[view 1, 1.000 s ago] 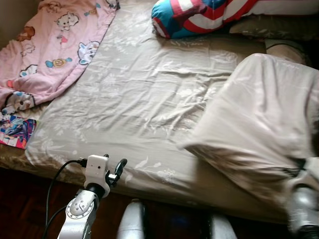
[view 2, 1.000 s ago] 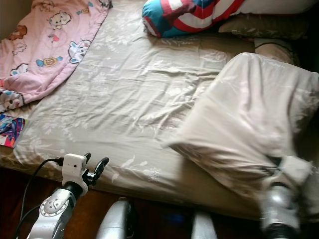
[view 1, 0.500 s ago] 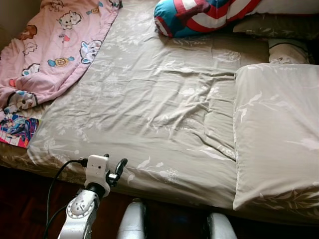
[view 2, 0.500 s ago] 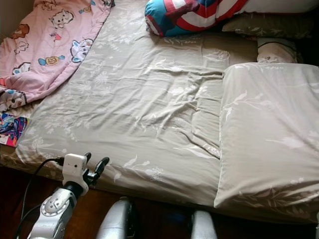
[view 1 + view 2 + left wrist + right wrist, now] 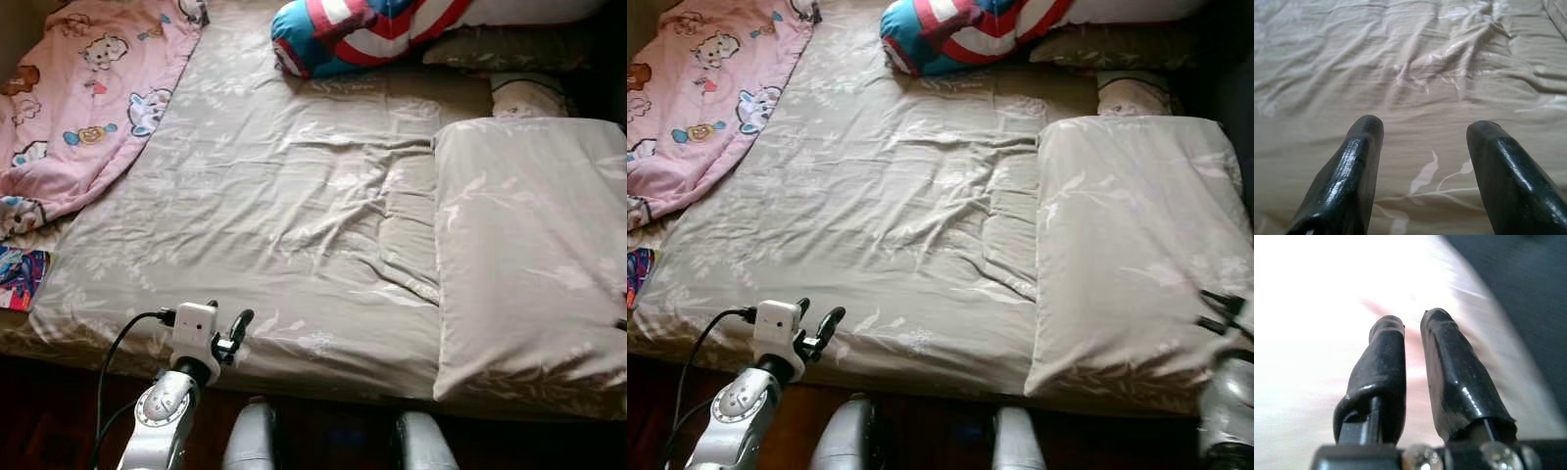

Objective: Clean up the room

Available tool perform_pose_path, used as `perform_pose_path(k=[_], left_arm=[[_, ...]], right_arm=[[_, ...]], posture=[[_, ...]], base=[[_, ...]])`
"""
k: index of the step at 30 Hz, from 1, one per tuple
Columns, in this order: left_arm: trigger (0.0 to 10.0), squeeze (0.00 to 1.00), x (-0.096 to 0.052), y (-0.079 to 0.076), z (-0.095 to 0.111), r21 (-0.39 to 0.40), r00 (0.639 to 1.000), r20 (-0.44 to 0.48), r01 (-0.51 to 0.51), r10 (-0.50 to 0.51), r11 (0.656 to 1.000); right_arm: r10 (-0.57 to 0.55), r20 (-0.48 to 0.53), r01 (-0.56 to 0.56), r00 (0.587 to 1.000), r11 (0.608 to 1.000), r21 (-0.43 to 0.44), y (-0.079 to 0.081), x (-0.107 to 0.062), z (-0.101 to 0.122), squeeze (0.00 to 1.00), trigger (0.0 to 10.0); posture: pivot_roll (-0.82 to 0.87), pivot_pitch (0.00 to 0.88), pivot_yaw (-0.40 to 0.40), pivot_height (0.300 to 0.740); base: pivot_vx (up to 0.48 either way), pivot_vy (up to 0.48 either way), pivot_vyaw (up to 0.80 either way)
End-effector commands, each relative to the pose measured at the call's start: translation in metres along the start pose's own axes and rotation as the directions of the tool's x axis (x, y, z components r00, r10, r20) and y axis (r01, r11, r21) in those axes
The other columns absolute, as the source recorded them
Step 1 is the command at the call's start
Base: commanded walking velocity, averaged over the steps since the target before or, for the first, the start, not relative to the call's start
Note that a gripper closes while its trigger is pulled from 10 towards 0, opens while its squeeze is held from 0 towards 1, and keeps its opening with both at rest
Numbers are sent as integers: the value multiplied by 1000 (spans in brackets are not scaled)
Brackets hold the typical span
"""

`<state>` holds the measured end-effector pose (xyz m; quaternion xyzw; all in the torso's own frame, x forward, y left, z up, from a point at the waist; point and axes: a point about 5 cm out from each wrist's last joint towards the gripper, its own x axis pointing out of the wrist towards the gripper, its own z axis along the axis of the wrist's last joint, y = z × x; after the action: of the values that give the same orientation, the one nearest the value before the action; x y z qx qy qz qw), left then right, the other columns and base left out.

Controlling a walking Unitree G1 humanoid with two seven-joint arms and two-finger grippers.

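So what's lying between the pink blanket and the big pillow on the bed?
Only bare, wrinkled bedsheet lies between the pink blanket and the big pillow, seen in both eye views.

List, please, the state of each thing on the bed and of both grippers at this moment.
Beige pillow: lying flat at the bed's right side.
Bedsheet: spread out, wrinkled in the middle.
Pink blanket: spread mostly flat at the left side.
Striped cushion: lying at the far end.
Left gripper: open, above the sheet.
Right gripper: nearly shut, empty, beside the pillow.

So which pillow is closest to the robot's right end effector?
The big beige pillow lying flat at the bed's near right corner. The right end effector sits at its edge; the red-white-blue pillow lies far off.
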<state>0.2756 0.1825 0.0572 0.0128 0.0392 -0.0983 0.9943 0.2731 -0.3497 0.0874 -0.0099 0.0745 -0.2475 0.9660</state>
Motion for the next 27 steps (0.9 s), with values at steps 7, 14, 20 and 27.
perform_pose_path(k=[7,14,20,27], left_arm=[[10000,0,0,15,0,-152,992,2,-126,127,980],[10000,0,0,24,7,-119,989,26,-142,146,983],[10000,0,0,16,2,-130,987,24,-155,160,979],[10000,0,1,15,5,-75,985,45,-163,166,984]], right_arm=[[336,33,-337,941,938,80,89,-28,-24,0,10000],[379,11,-375,925,910,178,119,-51,-44,0,10000],[415,-8,-409,910,900,152,119,-59,-51,0,10000],[417,-13,-411,909,899,155,121,-56,-50,0,10000]], posture=[[1,238,49,657],[13,223,32,657],[-5,207,5,691],[-6,186,-6,736]], base=[[0,0,0],[0,0,0],[0,0,0],[0,0,0]])
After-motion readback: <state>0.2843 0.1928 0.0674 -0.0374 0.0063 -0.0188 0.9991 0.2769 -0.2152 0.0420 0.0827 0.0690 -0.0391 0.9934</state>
